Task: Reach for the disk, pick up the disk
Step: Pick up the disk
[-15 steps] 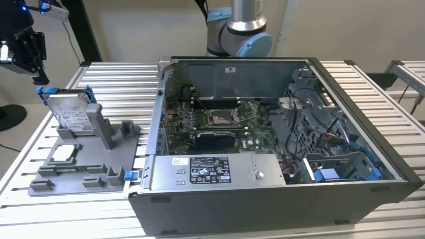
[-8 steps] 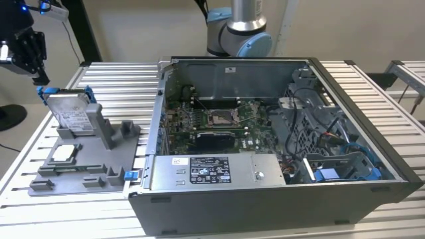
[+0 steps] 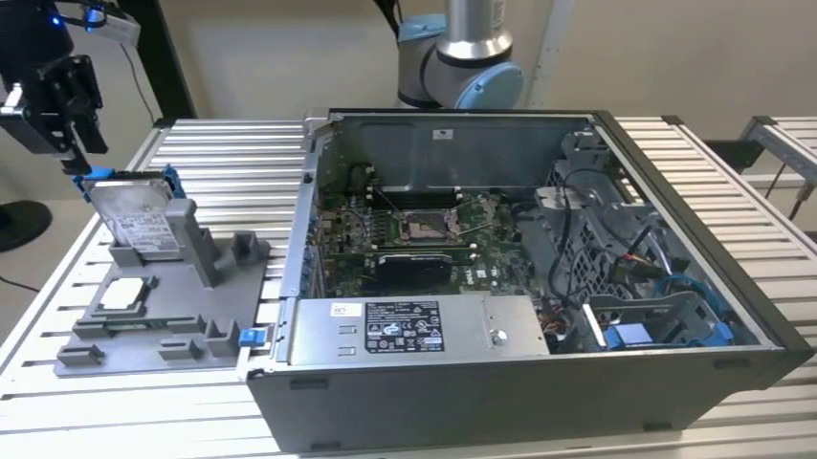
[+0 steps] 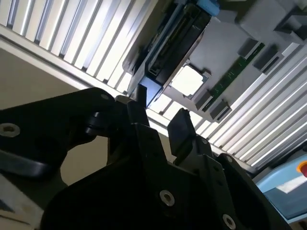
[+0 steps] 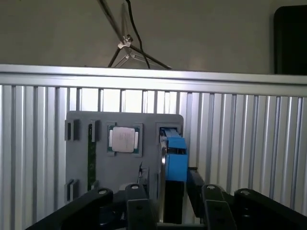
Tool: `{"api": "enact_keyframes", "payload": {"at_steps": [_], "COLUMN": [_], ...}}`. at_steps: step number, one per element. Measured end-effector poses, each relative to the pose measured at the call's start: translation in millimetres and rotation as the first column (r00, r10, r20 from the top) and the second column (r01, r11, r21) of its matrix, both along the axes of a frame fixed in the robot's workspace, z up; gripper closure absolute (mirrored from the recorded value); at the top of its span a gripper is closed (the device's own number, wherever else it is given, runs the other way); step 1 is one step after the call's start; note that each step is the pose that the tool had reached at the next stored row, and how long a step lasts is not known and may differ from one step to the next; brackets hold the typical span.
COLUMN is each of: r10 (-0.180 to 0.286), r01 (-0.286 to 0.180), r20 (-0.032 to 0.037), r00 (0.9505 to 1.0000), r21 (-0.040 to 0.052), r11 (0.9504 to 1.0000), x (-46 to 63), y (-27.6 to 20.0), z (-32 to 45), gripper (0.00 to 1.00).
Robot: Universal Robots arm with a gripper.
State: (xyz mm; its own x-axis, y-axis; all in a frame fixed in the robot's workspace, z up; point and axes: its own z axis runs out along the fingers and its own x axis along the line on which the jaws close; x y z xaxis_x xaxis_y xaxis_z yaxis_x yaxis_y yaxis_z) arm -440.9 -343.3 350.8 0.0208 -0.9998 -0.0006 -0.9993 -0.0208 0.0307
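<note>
Overhead, the gripper (image 3: 79,158) hung with jaws parted just above the disk (image 3: 134,215), which stood on edge in a grey holder (image 3: 166,335) beside the case (image 3: 511,402).

Fixture (image 3: 166,339) sits on table (image 3: 217,143) at the exterior view's left, with computer case (image 3: 422,402) just beside it on the exterior view's right. Disk (image 3: 134,218) stands upright at fixture's far end. Chip (image 3: 124,294) lies flat on fixture in front of disk. Gripper (image 3: 79,158) is just above disk's top edge, its 2 fingers (image 5: 194,186) spread, 1 either side. Arm base (image 3: 460,57) is behind case.
</note>
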Motion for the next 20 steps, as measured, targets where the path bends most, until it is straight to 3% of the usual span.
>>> {"api": "enact_keyframes", "payload": {"at_steps": [6,14,20], "r10": [-0.001,-0.001,-0.001], "r01": [0.001,0.001,0.001], "r20": [0.0,0.0043,0.0053], "r00": [1.0,1.0,1.0], "r21": [0.0,-0.0002,-0.0002], "r11": [1.0,1.0,1.0], "x": [0.8,-2.8,-6.2], "y": [1.5,13.4,10.2], "z": [-10.8,-23.6,-29.9], "gripper": [0.0,0.0,0.0]}}
